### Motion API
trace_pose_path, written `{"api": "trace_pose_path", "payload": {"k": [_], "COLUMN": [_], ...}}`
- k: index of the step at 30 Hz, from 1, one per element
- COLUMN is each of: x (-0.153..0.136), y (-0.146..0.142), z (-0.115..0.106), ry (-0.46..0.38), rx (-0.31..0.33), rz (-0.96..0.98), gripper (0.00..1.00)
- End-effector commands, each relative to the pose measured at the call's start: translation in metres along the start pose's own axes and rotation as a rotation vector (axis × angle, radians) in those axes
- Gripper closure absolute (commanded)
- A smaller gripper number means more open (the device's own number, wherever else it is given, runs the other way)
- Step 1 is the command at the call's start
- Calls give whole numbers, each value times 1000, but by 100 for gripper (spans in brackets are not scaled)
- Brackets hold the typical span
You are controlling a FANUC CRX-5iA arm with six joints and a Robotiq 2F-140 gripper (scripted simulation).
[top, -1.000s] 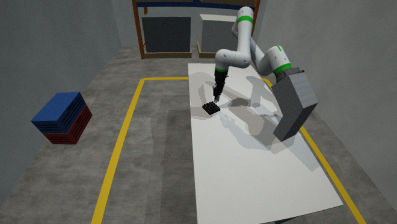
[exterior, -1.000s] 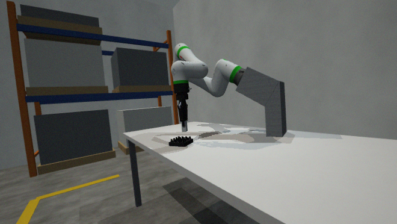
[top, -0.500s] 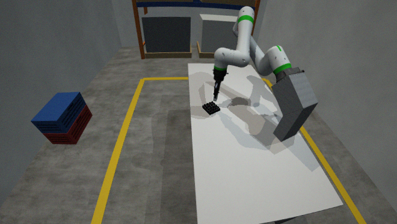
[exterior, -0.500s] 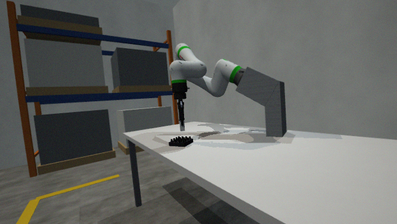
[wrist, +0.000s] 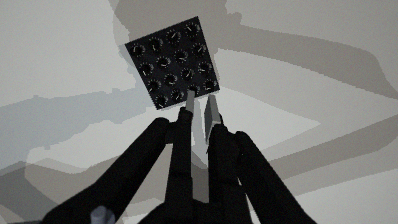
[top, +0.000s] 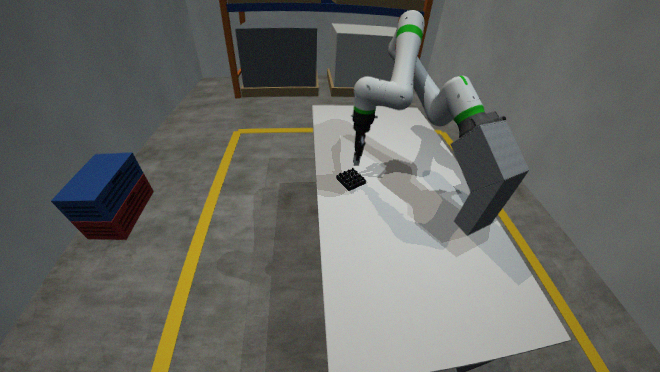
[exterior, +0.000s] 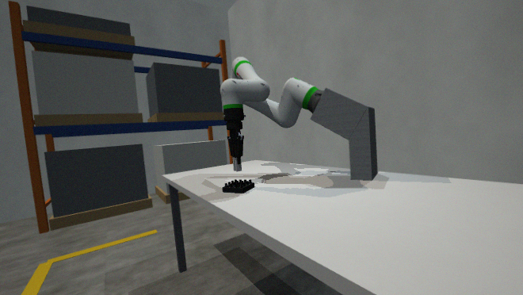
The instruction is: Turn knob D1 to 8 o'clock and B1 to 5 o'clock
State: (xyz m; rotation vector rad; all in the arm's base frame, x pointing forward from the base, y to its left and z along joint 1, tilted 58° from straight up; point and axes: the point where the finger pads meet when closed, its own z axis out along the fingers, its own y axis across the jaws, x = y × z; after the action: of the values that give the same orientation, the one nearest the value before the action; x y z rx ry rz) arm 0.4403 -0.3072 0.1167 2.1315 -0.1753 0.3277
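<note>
Your hand (top: 356, 163) (exterior: 237, 170) (wrist: 199, 102) hangs above table (top: 425, 300) (exterior: 356, 222) (wrist: 300, 200), released, narrow gap between fingers, nothing in it. Box (top: 352, 185) (exterior: 238, 186) (wrist: 172, 63) sits below hand, off to one side, apart from fingertips. Names unreadable: find socket side before picking D1 or B1. Centre over chosen knob, match finger line to box rows, lower straight; neighbours stand close. Grip lightly, twist about knob's axis, avoid gap.

Knob box (wrist: 174, 65) (tilted) beyond fingertips
</note>
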Motion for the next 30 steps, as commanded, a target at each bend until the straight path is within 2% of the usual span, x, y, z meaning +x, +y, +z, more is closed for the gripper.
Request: {"api": "trace_pose_path", "payload": {"k": [1, 11, 30], "x": [3, 7, 8], "y": [5, 13, 15], "z": [-2, -6, -7], "ry": [-12, -10, -10], "rx": [12, 14, 15], "rz": [-155, -435, -492], "gripper": [88, 88, 88]}}
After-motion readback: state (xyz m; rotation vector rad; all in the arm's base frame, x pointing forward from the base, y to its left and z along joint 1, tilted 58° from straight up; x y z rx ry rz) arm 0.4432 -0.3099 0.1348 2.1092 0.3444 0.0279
